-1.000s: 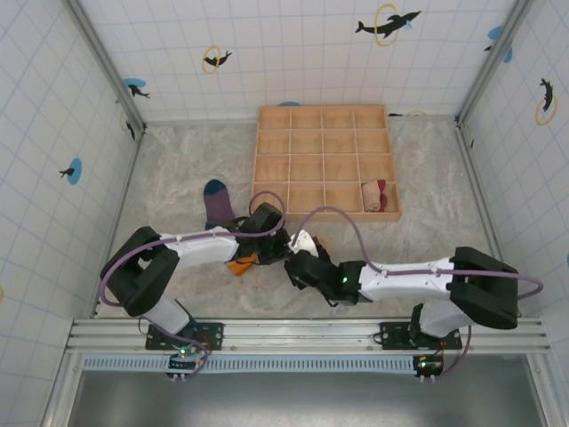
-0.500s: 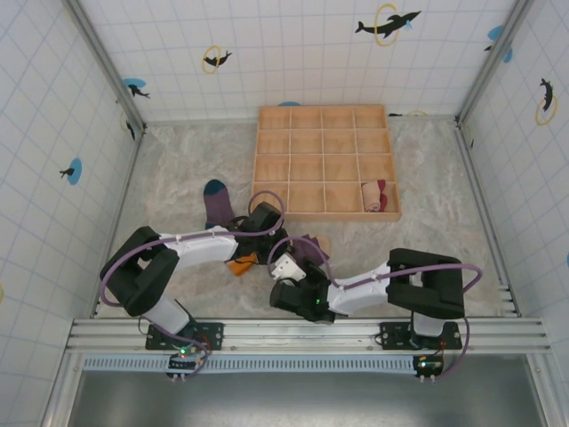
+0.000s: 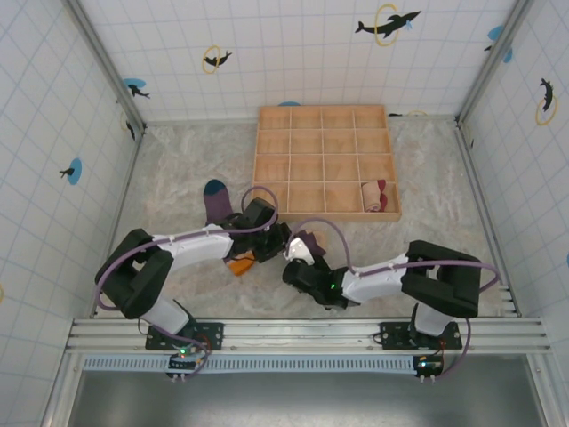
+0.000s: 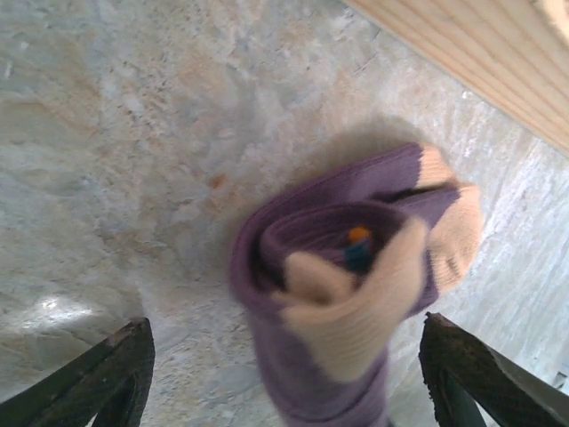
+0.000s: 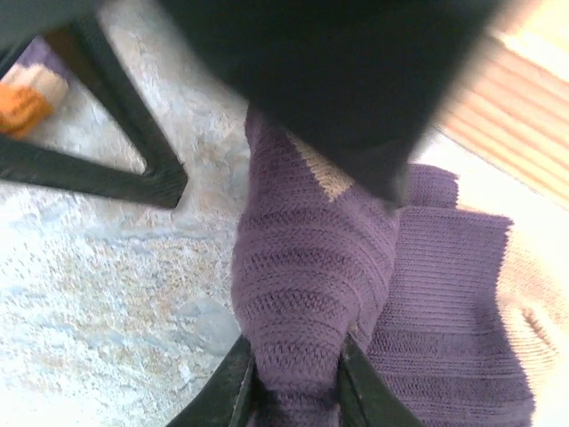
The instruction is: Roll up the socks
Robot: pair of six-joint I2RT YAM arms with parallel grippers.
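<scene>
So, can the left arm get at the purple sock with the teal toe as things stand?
Probably yes. The left claw is open and grips nothing, and the teal-toed sock lies close beside that arm, toe end bare. The arm crosses its middle, though, so it would need to pull back first.

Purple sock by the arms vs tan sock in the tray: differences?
Place: the purple sock is outside the tray, by the arms; the tan sock sits in the tray's near right corner compartment.
Colour: purple sock has a tan toe; tan sock has a dark-red cuff.
Grip: the right gripper pinches the purple sock; the tan sock is untouched.
Only the tan sock looks rolled.
</scene>
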